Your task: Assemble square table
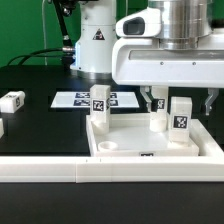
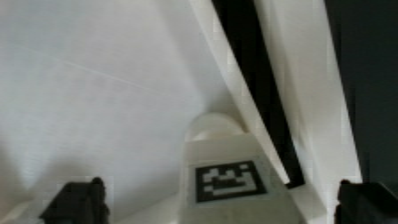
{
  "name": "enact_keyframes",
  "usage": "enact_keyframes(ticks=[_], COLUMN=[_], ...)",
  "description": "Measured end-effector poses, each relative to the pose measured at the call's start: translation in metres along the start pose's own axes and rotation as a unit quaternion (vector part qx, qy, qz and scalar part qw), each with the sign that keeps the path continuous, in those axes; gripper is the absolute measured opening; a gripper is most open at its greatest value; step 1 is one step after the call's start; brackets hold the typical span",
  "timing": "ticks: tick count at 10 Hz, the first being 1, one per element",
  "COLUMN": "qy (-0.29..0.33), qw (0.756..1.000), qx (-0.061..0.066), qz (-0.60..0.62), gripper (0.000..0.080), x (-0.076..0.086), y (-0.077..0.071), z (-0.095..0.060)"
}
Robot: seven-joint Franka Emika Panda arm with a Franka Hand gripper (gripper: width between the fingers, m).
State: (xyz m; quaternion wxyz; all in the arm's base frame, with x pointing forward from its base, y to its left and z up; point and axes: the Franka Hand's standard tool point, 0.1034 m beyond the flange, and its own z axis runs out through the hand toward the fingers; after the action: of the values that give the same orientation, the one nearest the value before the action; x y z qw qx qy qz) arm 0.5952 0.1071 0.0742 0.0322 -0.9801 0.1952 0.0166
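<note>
The square table's white slab lies flat with its raised rim up, by the front rail. One tagged white leg stands at its corner on the exterior view's left. A second leg stands near the middle, and a third leg rises toward the right. My gripper hangs over that third leg, open, one finger on each side and neither touching it. In the wrist view the leg's tagged face sits between my dark fingertips, with the slab below and my gripper wide apart.
A long white L-shaped border rail runs along the front. The marker board lies behind the slab. A loose leg rests on the black table at the exterior view's left, and another white piece shows at the edge. The robot base stands behind.
</note>
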Motion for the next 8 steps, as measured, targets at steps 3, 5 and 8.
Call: enact_keyframes(ticks=[3,5,8], qy=[0.0,0.003,0.004], qw=[0.999,0.997,0.997], qx=[-0.004,-0.002,-0.002], qz=[-0.046,-0.071,-0.078], gripper=[0.0649,0.0649,0.0649], x=[0.0023,0.0051,0.0041], y=[0.0035,0.001,0.0005], z=[-0.0002,-0.0032,-0.0015])
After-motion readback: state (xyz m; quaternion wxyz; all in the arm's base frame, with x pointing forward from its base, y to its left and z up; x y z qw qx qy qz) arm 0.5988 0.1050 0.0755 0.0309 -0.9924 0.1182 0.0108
